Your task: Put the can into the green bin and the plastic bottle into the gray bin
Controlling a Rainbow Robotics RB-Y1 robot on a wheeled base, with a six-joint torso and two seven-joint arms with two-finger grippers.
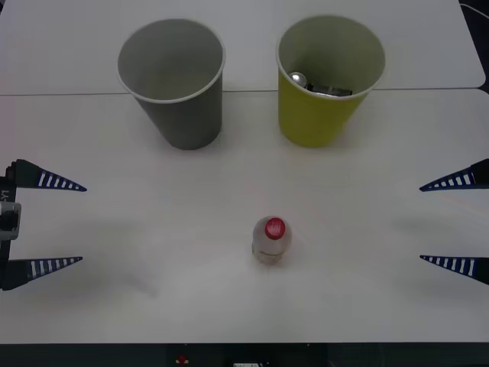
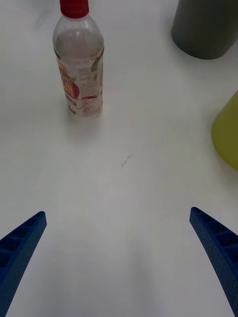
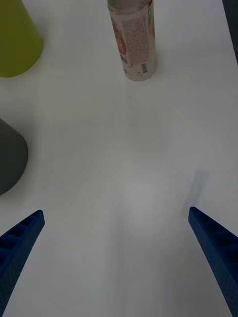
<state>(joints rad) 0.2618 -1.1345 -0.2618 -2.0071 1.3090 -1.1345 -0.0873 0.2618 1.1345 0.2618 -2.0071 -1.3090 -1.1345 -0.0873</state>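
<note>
The left tool (image 1: 82, 222) hangs at the left edge of the white surface (image 1: 153, 298), its two blue ribbed fingers spread wide apart with nothing between them. In its wrist view the fingertips (image 3: 30, 223) sit at the two corners over bare surface (image 3: 129, 163). The right tool (image 1: 422, 222) mirrors it at the right edge, fingers just as widely parted and also empty; its fingertips (image 2: 201, 218) likewise frame bare surface (image 2: 124, 198).

Between the two tools, well apart from each and about midway, the plastic bottle (image 1: 270, 239) stands upright on the surface, red cap on top. From the right tool it stands ahead of the open fingers, label facing the camera (image 2: 79, 64); from the left tool it also stands ahead of the fingers (image 3: 133, 39).

Farther from both tools, toward the far side of the surface, stand the two bins side by side, not touching. The gray bin (image 1: 183, 115) is nearer the left tool, upright, and nothing can be seen inside it. The green bin (image 1: 317, 115) is nearer the right tool, also upright. The can (image 1: 315, 86) lies inside the green bin, its shiny round end toward the gray bin's side.

The wrist views catch the bins' edges: gray bin (image 2: 206, 29) and green bin (image 2: 227, 133) from the right, green bin (image 3: 15, 39) and gray bin (image 3: 10, 158) from the left.
</note>
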